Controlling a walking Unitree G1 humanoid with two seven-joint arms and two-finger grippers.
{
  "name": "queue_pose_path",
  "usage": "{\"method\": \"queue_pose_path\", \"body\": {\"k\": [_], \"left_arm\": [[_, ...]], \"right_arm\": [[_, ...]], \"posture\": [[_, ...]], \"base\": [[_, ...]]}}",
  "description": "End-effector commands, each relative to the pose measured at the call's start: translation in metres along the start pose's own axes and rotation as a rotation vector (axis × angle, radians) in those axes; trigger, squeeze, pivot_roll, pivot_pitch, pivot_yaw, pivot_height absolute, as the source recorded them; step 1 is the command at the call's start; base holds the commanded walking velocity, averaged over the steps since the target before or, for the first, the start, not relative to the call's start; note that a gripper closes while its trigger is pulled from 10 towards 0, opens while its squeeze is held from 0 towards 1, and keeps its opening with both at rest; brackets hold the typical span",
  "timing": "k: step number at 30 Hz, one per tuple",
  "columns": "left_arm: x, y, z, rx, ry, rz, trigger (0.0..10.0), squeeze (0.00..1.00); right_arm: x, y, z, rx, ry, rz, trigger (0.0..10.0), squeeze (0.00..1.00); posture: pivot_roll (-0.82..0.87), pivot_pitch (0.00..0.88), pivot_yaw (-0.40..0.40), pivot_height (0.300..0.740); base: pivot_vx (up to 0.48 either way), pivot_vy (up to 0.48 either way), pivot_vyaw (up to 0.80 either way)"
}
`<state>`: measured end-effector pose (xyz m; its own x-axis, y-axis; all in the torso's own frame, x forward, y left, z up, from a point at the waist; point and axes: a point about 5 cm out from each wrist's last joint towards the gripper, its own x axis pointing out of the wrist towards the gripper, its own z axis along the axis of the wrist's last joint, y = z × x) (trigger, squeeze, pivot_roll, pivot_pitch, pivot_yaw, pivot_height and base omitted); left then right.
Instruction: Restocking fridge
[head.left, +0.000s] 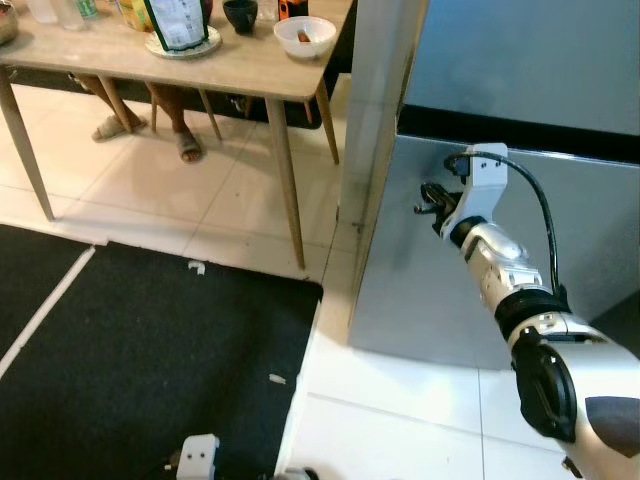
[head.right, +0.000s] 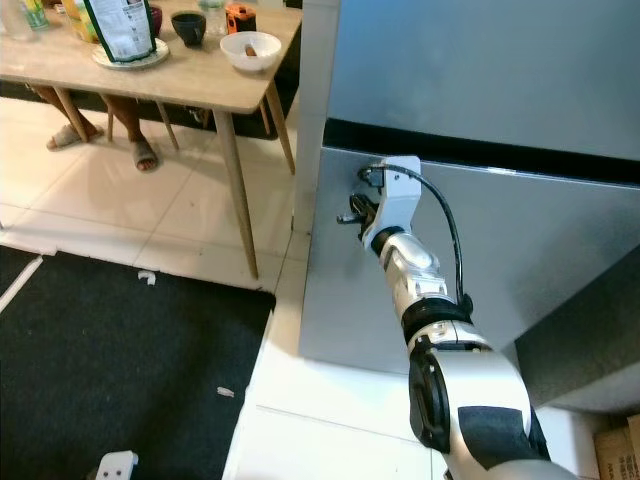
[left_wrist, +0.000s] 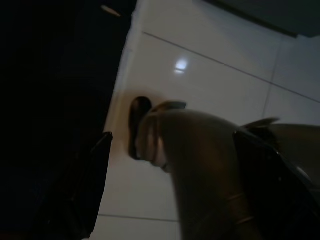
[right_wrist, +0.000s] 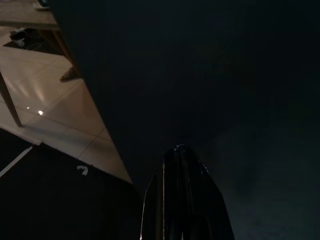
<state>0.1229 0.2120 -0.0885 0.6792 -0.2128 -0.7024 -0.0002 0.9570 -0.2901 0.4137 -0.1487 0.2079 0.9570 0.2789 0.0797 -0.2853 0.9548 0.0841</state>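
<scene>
Silver fridge (head.right: 500, 110), doors shut.
It stands upright on the white tiles, a dark seam between its two doors.

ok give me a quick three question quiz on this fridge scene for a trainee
1. True or false: the right gripper is up against the grey metal fridge front.
2. What lies on the floor left of the fridge? A black mat, B blue bucket, C cardboard sheet.
3. What sits on the light wooden table nearest the fridge?

Key: 1 true. 2 A. 3 a round white bowl.
</scene>
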Motion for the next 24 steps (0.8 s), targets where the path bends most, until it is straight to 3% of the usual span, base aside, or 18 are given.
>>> {"method": "queue_pose_path", "body": {"k": [1,6,9,12,15,16,18,19,22,23,24], "left_arm": [[-0.041,0.002,-0.077,-0.079,0.284,0.020,10.0,0.00],[-0.043,0.003,-0.077,-0.073,0.275,0.012,10.0,0.00],[-0.038,0.003,-0.070,-0.058,0.249,-0.002,10.0,0.00],[-0.031,0.002,-0.060,-0.053,0.217,-0.006,10.0,0.00],[-0.027,0.001,-0.054,-0.046,0.208,-0.018,10.0,0.00],[-0.027,0.001,-0.054,-0.046,0.208,-0.018,10.0,0.00],[-0.024,-0.001,-0.052,-0.040,0.212,-0.023,10.0,0.00],[-0.024,-0.001,-0.052,-0.040,0.212,-0.023,10.0,0.00],[-0.020,-0.002,-0.049,-0.034,0.224,-0.025,10.0,0.00],[-0.019,-0.002,-0.048,-0.033,0.226,-0.023,10.0,0.00],[-0.019,-0.002,-0.048,-0.033,0.226,-0.023,10.0,0.00]], "right_arm": [[0.000,-0.006,0.005,0.001,-0.011,-0.033,10.0,0.00],[0.004,-0.005,0.016,-0.014,-0.038,-0.043,10.0,0.00],[0.006,-0.006,0.028,-0.011,-0.071,-0.046,10.0,0.00],[0.005,-0.005,0.025,0.018,-0.067,-0.011,10.0,0.00],[-0.003,-0.001,-0.007,0.009,0.020,0.064,10.0,0.00],[-0.003,-0.001,-0.007,0.009,0.020,0.064,10.0,0.00],[-0.013,0.001,-0.035,-0.012,0.112,0.089,10.0,0.00],[-0.013,0.001,-0.035,-0.012,0.112,0.089,10.0,0.00],[-0.047,-0.003,-0.101,0.007,0.322,0.076,10.0,0.00],[-0.057,-0.004,-0.115,0.032,0.366,0.063,10.0,0.00],[-0.057,-0.004,-0.115,0.032,0.366,0.063,10.0,0.00]], "posture": [[0.12,0.384,-0.051,0.740],[0.12,0.398,-0.051,0.740],[0.12,0.399,-0.055,0.740],[0.12,0.387,-0.056,0.740],[0.11,0.372,-0.050,0.740],[0.11,0.372,-0.050,0.740],[0.09,0.360,-0.045,0.740],[0.09,0.360,-0.045,0.740],[0.08,0.316,-0.036,0.740],[0.07,0.311,-0.036,0.740],[0.07,0.311,-0.036,0.740]], "base": [[0.000,0.000,0.00],[0.000,0.000,0.00],[0.000,0.000,0.00],[0.000,0.000,0.00],[0.000,0.000,0.00],[0.000,0.000,0.00],[0.000,0.000,0.00],[0.000,0.000,0.00],[0.000,0.000,0.00],[0.000,0.000,0.00],[0.000,0.000,0.00]]}}
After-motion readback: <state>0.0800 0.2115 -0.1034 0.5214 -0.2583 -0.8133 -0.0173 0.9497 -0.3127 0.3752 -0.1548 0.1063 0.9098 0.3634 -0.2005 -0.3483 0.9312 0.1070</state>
